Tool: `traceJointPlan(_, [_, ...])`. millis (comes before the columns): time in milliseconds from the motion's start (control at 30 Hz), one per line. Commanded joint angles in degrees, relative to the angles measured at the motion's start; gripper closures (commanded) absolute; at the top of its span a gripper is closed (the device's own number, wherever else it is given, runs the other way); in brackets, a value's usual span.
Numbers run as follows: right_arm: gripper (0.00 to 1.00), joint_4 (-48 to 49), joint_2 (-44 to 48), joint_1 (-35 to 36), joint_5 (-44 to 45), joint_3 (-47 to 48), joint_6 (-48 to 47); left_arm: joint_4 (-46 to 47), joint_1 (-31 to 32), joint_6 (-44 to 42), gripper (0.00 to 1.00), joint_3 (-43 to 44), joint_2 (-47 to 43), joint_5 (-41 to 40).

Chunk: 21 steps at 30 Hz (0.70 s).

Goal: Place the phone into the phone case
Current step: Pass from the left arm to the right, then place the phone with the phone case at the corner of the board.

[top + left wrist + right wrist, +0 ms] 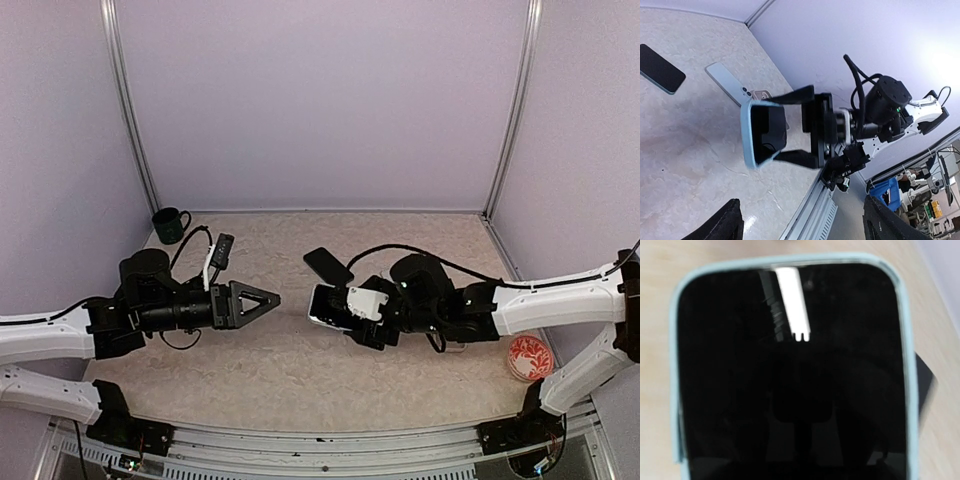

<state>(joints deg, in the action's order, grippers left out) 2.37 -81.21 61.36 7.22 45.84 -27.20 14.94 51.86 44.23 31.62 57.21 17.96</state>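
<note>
We see the right gripper (pixel 335 306) closed on the phone (pixel 318 305) near the middle of the table (pixel 300 385), with a finger on either side of it. The phone sits inside the pale blue phone case (pixel 908 365). In the right wrist view the case's rim runs around the top and down both sides of the dark screen, which reflects a bright strip of light. From the left wrist view the same blue rim frames the screen between the two black fingers (pixel 795 95). The cased phone is held clear above the table.

The left gripper (pixel 270 299) is to the left of the phone, apart from it and pointing towards it. Its jaws stand wide apart with nothing between them.

A second dark handset (pixel 328 265) lies flat on the table just beyond the held phone. The left wrist view also shows a grey handset (pixel 730 84) lying near it with its camera side up. A dark green mug (pixel 170 225) stands in the far left corner, and a small red-patterned dish (pixel 528 356) sits near the right edge.
</note>
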Motion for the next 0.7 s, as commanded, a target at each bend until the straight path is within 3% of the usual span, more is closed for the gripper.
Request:
traceJointPlan(0, [0.27, 1.8, 1.6, -9.9, -2.1, 4.7, 6.2, -3.0, -1.9, -0.7, 0.19, -3.7, -4.2, -1.7])
traceJointPlan(367, [0.27, 1.1, -12.4, -34.6, -7.0, 18.0, 13.3, -4.2, -2.3, 0.2, 0.19, -9.3, -10.5, -2.2])
traceJointPlan(667, [0.27, 0.7, -28.3, -46.0, -13.7, 28.9, 14.2, -6.5, -2.2, 1.2, 0.16, -12.8, -17.1, -3.5])
